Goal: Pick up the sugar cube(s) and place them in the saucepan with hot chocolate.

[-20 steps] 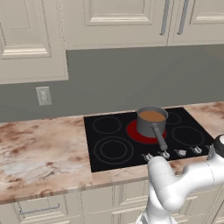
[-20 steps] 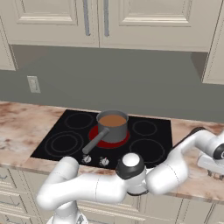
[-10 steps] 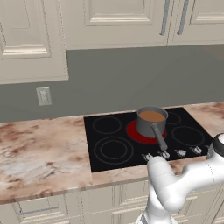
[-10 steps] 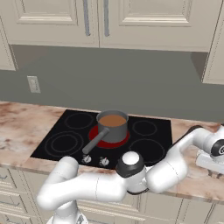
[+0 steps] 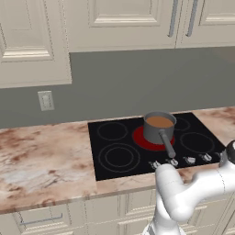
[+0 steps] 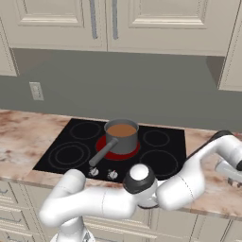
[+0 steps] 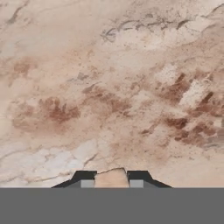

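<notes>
In the hand view a small pale tan sugar cube (image 7: 111, 178) sits between the two dark fingertips of my gripper (image 7: 111, 180), which is shut on it just above the marbled counter (image 7: 109, 87). The hand (image 6: 229, 169) hangs low over the counter to the right of the cooktop. The grey saucepan (image 5: 158, 129) stands on the glowing red burner (image 5: 139, 137). It is filled with light-brown hot chocolate (image 5: 159, 122), and its long handle (image 5: 167, 144) points toward the front edge. The saucepan (image 6: 122, 140) is well to the left of the hand.
The black cooktop (image 5: 137, 160) has several burner rings and a row of knobs (image 5: 180, 161) along its front. Marbled counter (image 5: 41, 160) stretches to the left. Cabinets (image 5: 119, 23) hang above the grey backsplash, which carries a wall outlet (image 5: 45, 100).
The hand at the right end of the counter has moved up and a little to the right. The saucepan and cooktop stand as before.
</notes>
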Robot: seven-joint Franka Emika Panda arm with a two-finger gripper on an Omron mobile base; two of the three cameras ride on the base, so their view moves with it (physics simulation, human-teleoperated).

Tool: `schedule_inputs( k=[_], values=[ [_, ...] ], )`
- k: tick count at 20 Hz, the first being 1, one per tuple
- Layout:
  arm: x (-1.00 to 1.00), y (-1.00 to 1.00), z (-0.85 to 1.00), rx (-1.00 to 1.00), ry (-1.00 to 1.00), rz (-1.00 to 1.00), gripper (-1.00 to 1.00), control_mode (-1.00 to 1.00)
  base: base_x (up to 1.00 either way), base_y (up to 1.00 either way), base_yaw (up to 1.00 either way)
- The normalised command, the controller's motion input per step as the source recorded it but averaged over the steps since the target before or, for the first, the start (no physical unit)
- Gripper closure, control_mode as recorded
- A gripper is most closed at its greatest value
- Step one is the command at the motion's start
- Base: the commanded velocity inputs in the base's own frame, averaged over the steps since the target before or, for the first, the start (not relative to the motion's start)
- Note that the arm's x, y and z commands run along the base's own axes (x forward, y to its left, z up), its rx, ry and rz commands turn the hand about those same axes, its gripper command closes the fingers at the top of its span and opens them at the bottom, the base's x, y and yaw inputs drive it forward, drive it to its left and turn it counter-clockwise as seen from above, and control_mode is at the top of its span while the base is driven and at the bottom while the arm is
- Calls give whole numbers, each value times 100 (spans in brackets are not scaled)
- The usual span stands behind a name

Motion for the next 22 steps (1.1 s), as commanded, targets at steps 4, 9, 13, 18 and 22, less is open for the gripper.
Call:
schedule_inputs(
  k=[4,9,13,18,22],
  values=[
    [-19,56,84,6,-30,0,100,-100,0,0,0],
    [-26,93,93,1,-26,0,100,-100,0,0,0],
    [-25,100,86,0,-20,0,100,-100,0,0,0],
    [-19,100,22,0,-11,0,100,-100,0,0,0],
    [-11,100,2,0,-14,-1,100,-100,0,0,0]
  ],
)
